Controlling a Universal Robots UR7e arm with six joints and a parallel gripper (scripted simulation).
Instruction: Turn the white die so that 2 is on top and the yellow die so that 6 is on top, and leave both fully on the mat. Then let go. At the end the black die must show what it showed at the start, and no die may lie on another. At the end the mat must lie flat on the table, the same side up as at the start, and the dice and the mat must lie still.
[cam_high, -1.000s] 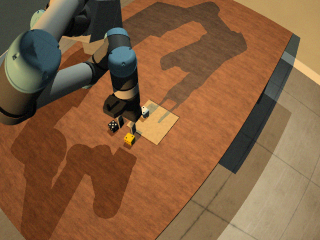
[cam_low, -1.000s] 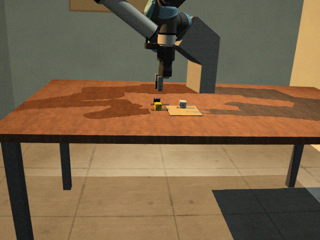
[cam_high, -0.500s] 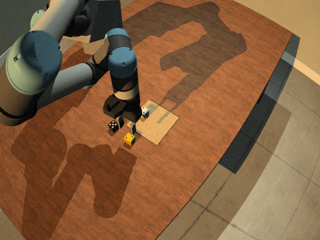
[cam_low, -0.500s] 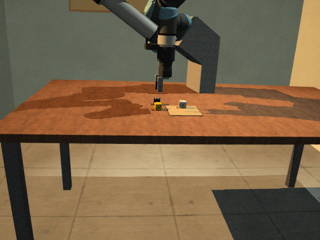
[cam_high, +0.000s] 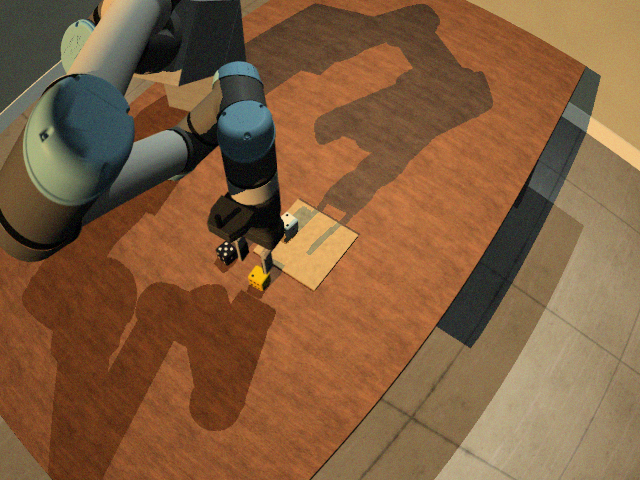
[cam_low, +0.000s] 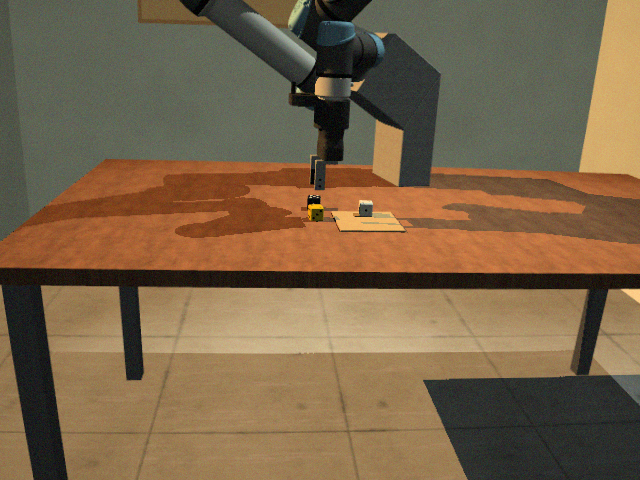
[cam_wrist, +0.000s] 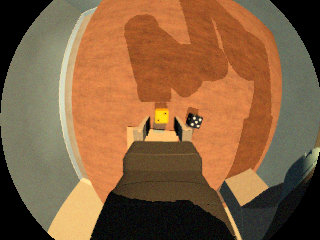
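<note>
- The black two-finger claw (cam_high: 253, 265) (cam_low: 316, 186) (cam_wrist: 162, 122) hangs above the table with its fingers spread and nothing between them.
- Near the fingers, the small yellow cubic die (cam_high: 258, 278) (cam_low: 315, 212) (cam_wrist: 161, 116) with dark pips sits on the brown wooden table (cam_high: 361, 335) (cam_low: 206, 253) (cam_wrist: 100, 100), just off the mat; its top appears to show two.
- The black cubic die (cam_high: 225, 252) (cam_low: 313, 199) (cam_wrist: 195, 120) with white pips stands near it, also off the mat, five up.
- Farther out, the white cubic die (cam_high: 290, 223) (cam_low: 365, 208) rests on the flat, square tan mat (cam_high: 320, 253) (cam_low: 361, 224) (cam_wrist: 162, 135).
</note>
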